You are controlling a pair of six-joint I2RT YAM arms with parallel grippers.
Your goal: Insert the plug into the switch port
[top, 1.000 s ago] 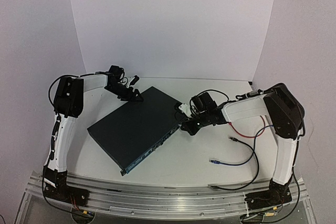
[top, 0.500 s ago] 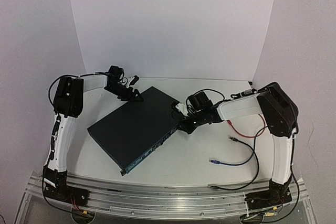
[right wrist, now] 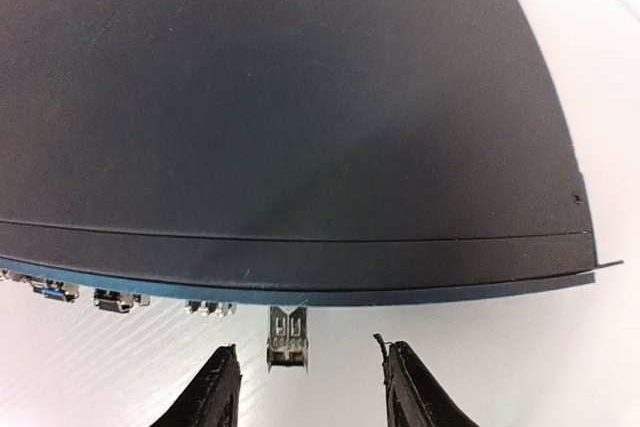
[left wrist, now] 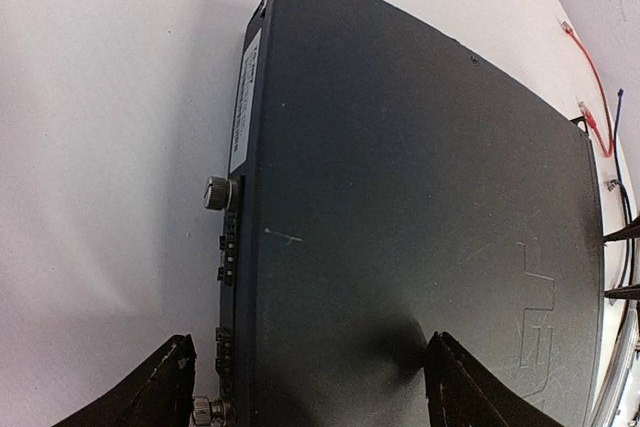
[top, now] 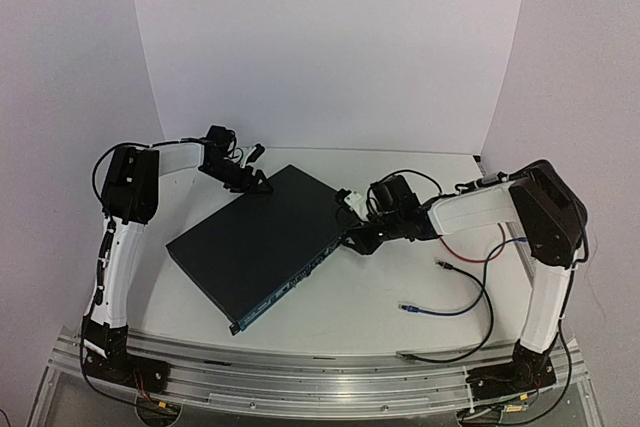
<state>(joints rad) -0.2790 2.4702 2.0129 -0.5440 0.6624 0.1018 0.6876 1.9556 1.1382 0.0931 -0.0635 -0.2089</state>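
Top view: switch point(top: 262, 242) lies flat and skewed on the table point(top: 380, 322), port face toward the near right. The left tool point(top: 252, 181) is at the switch's far corner and the right tool point(top: 357, 241) at the right end of the port face. Loose cables point(top: 470, 297) lie on the table right of the switch, well apart from it. Left wrist view: left tool fingers point(left wrist: 155, 387) are wide apart, one over the table beside the switch's rear face, the other over its top, clamped on nothing. A white label point(left wrist: 246, 107) and a knob point(left wrist: 217, 192) are on that rear face. Right wrist view: a silver plug point(right wrist: 287, 335) sticks out of the port face near its right end. The right tool's fingers point(right wrist: 412, 392) stand apart on either side of the plug, gaps showing, not touching it.
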